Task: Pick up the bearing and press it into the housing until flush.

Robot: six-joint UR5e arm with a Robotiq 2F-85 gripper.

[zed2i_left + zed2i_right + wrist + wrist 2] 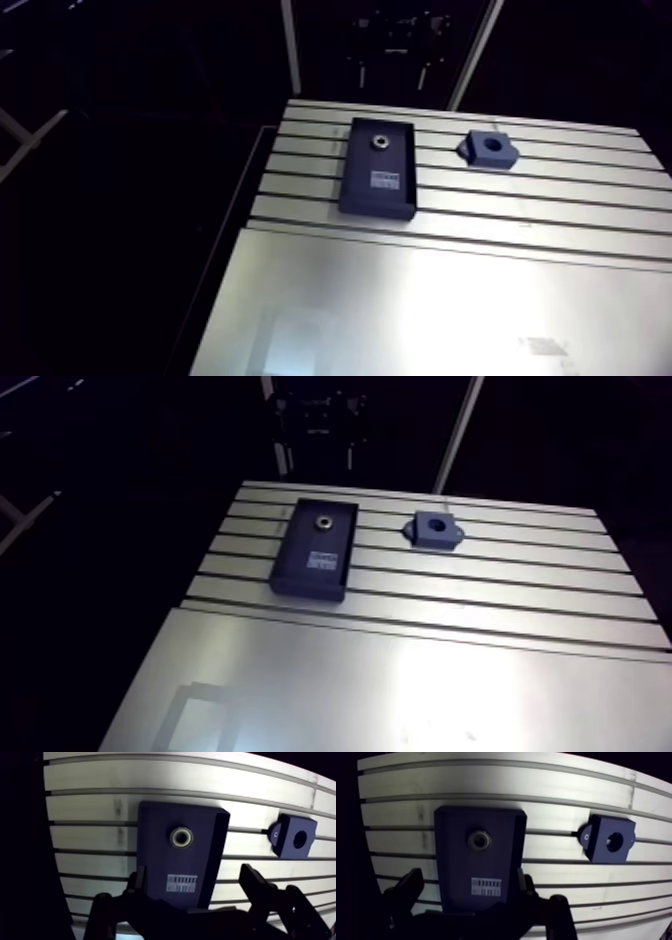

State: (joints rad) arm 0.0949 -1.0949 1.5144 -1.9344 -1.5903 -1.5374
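Slotted table, silvery ring bearing, dark tray

Seen in the wrist view, the gripper is black throughout, its two fingers made of flat, angular links with hard edges, each narrowing from a bulky jointed base to a slim squared-off tip, the faces dull with a faint sheen along their edges.

1. The arm view looked down from high and well back over the slotted table, facing its far edge.
2. The wrist view looked down from close above, past the gripper.
3. Both shared the dark tray and the housing.
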